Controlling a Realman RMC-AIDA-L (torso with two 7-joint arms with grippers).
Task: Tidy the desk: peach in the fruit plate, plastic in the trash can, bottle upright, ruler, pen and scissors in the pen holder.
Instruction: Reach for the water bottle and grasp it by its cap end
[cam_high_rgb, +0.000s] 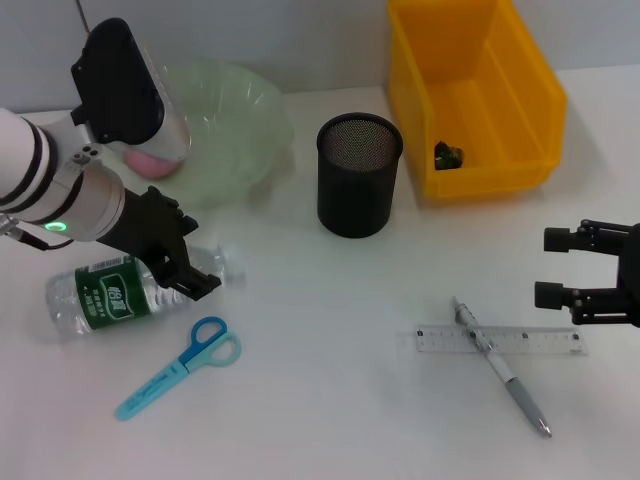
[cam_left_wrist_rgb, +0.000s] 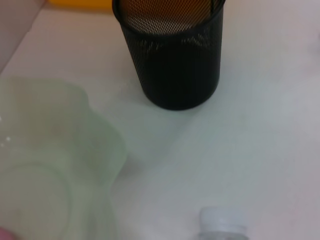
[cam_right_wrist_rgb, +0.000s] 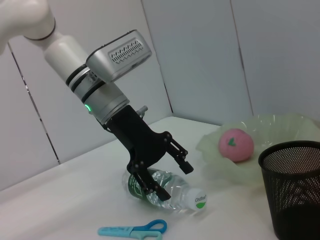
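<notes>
Left gripper (cam_high_rgb: 178, 268), black, sits lower left of head view w/ fingers spread wide, straddling the clear plastic water bottle w/ green label (cam_high_rgb: 135, 292) lying on its side on the white table (cam_high_rgb: 340, 420), not yet clamped, and whether the pads touch it I can't tell. Bottle looks light, smooth, round and thin-walled, so prob. slippery and apt to roll or dent; best taken across the labelled mid-body, firm but not crushing, then tipped upright. Right gripper (cam_high_rgb: 556, 279) hangs released at right edge, just above the clear plastic ruler (cam_high_rgb: 500, 341), holding nothing.
</notes>
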